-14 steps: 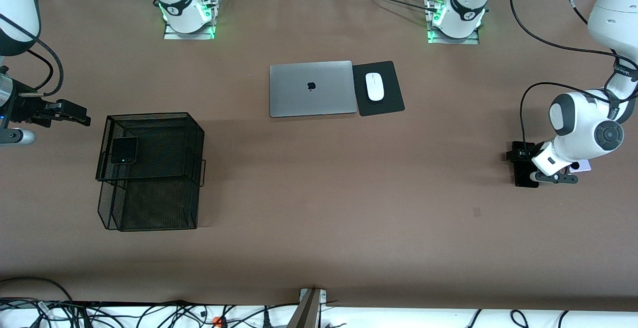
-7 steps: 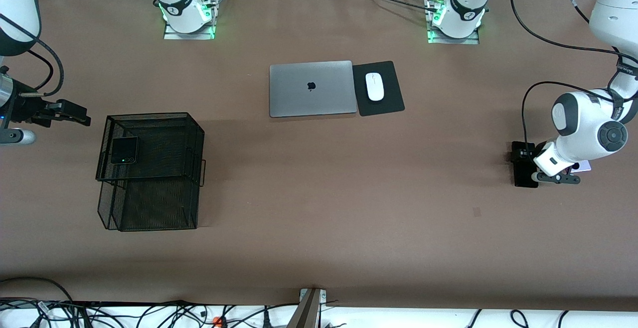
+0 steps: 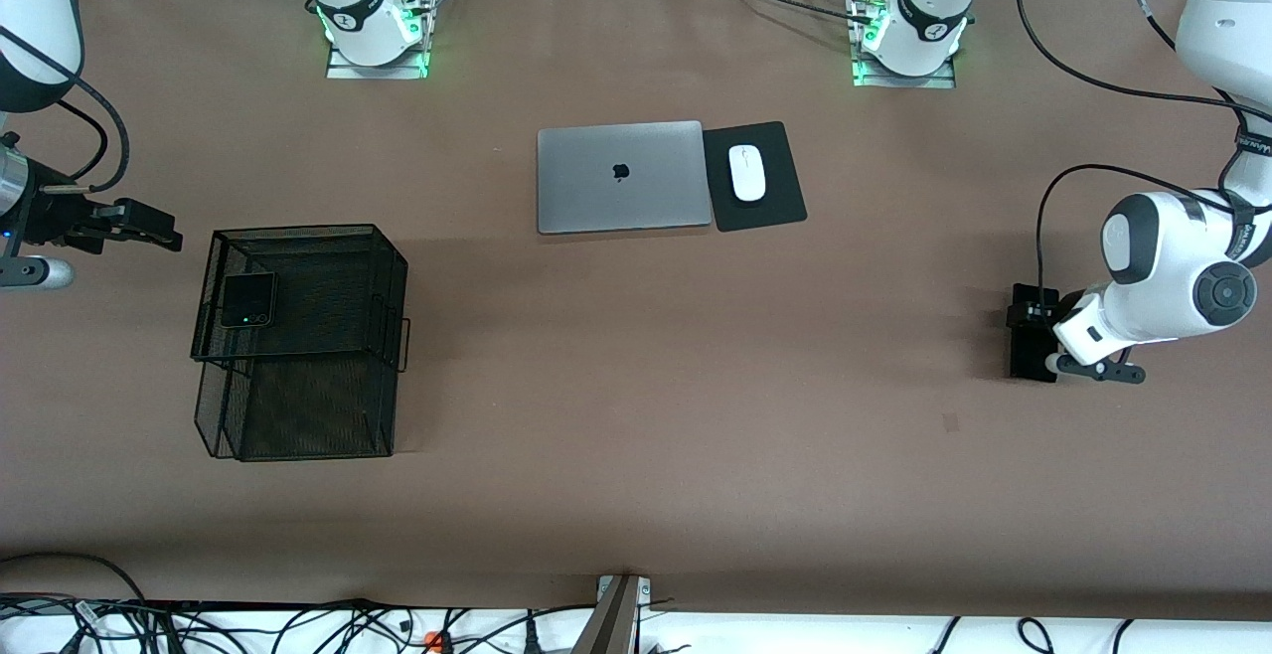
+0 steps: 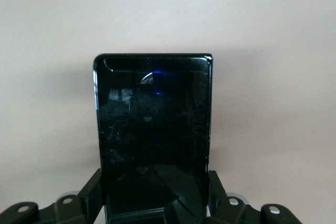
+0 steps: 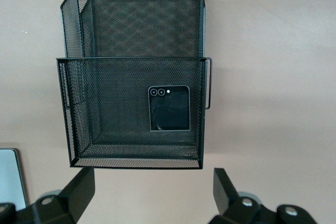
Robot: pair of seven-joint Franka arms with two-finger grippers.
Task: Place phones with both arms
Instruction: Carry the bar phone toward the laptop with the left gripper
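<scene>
A long thin black phone [image 4: 152,124] is clamped between my left gripper's [image 4: 155,192] fingers [image 4: 92,190], which press on its two long edges. In the front view this phone [image 3: 1030,356] and the left gripper [image 3: 1032,321] are low at the left arm's end of the table. Whether the phone still touches the table, I cannot tell. A small squarish black folded phone [image 3: 246,299] lies in the upper tier of a black mesh basket [image 3: 390,266]. The right wrist view shows that phone [image 5: 169,108] in the basket [image 5: 131,59]. My right gripper [image 3: 159,234] waits open and empty beside the basket.
A closed grey laptop [image 3: 623,177] lies mid-table toward the robots' bases. Beside it is a white mouse [image 3: 747,173] on a black pad [image 3: 780,209]. Cables hang along the table edge nearest the front camera.
My left gripper has shut on the long black phone and shifted with it a little toward the middle of the table. A pale phone beside it is now covered by the arm. The right arm is unmoved.
</scene>
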